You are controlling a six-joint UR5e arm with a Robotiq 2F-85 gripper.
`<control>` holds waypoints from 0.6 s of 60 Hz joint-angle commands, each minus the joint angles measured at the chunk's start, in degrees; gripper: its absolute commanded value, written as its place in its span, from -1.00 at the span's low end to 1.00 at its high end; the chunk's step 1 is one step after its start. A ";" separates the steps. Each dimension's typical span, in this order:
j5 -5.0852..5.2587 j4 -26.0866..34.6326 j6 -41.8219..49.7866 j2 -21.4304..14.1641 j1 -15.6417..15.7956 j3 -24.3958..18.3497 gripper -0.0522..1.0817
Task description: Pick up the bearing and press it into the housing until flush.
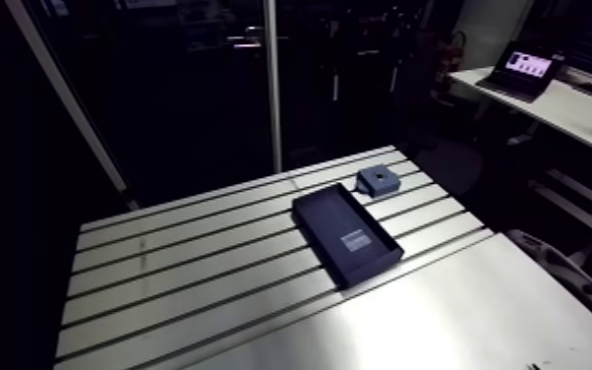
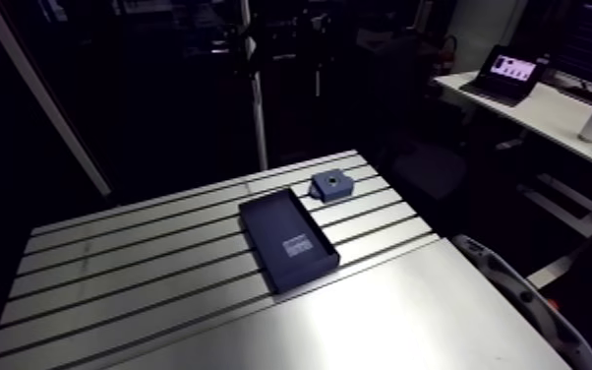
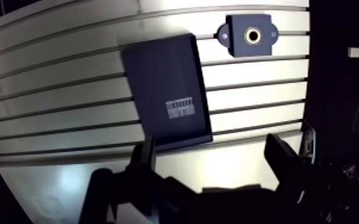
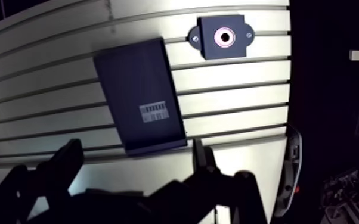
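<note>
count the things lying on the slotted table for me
2. A dark flat tray lies just ahead of the open gripper; a small housing with a round bore sits apart, beyond the tray's far corner. No separate bearing shows; it may be hidden.

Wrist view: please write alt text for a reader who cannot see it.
The open, empty gripper hangs over a slotted table. Ahead of it lies a dark tray with a striped label; beyond the tray sits a housing with a round bore.
</note>
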 commanded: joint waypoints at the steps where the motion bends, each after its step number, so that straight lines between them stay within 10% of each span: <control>1: 0.06 0.50 6.92 -2.60 9.86 0.25 -0.90; 36: 0.61 1.69 6.54 -6.50 13.37 1.90 -0.90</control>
